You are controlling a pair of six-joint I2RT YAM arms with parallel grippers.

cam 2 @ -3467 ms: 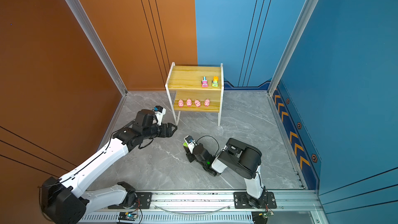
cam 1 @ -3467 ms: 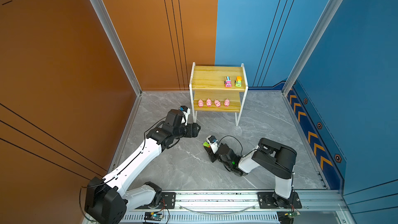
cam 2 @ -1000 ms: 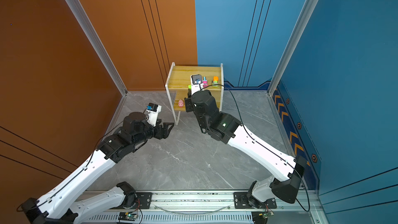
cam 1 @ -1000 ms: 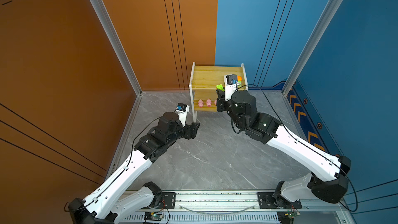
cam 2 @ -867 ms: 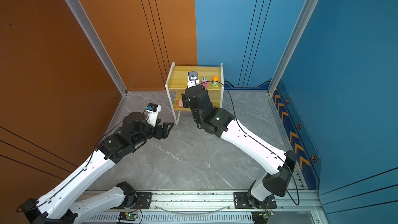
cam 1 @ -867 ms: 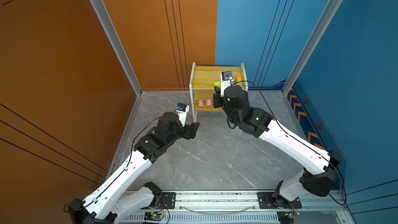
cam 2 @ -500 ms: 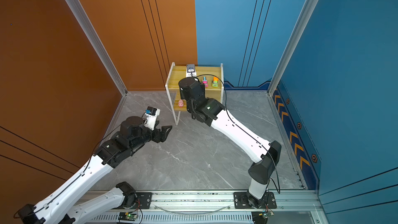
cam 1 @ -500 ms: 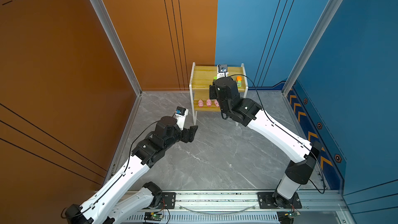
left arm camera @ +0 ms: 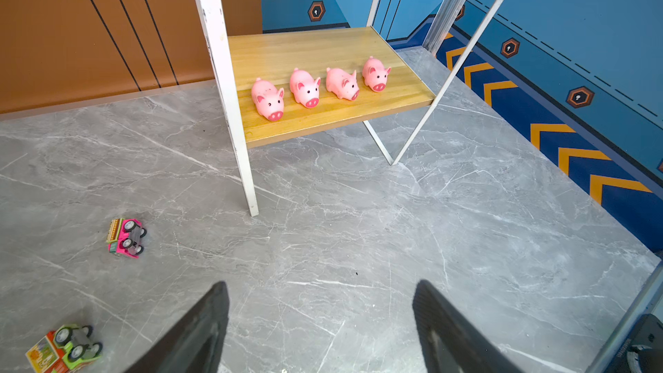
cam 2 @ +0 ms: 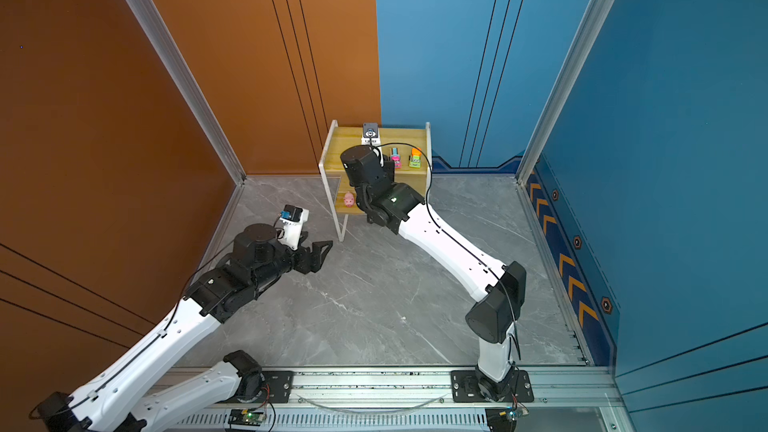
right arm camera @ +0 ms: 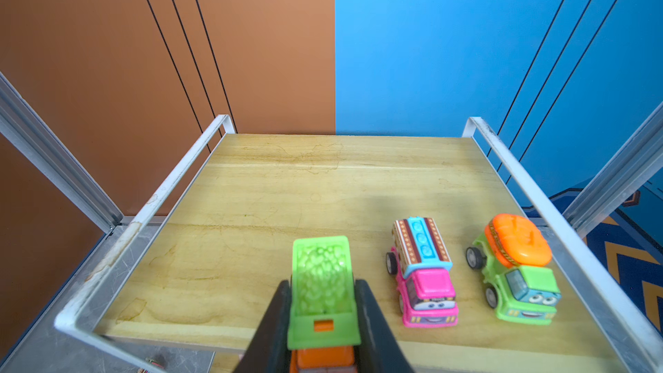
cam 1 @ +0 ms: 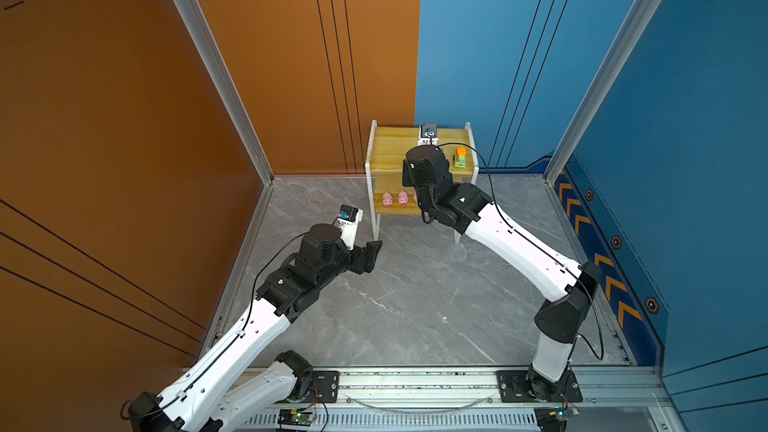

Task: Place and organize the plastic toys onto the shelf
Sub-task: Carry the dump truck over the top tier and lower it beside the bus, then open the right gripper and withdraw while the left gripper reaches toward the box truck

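right gripper (right arm camera: 323,287) clamps a green-bed truck (right arm camera: 320,267) over the shelf's (right arm camera: 258,188) top board.
held left of the pink truck (right arm camera: 423,281), seemingly to extend that row; pigs (left arm camera: 305,87) fill the lower board; left gripper (left arm camera: 321,287), jaws wide, hovers near a tipped floor car (left arm camera: 126,237).

Shelf (right arm camera: 269,191), two top-board cars (right arm camera: 423,274), four pigs (left arm camera: 305,87) below, floor (left arm camera: 358,227), two stray cars (left arm camera: 126,237) (apparently tipped)

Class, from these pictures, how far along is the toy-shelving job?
Done: four pink pig figures line the lower wooden board of the white-framed shelf; a pink toy truck and an orange-topped green car sit on its upper board. In hand: the right gripper is shut on a green-and-orange truck over that board. Left: two small cars lie tipped on the grey floor, near the open left gripper.
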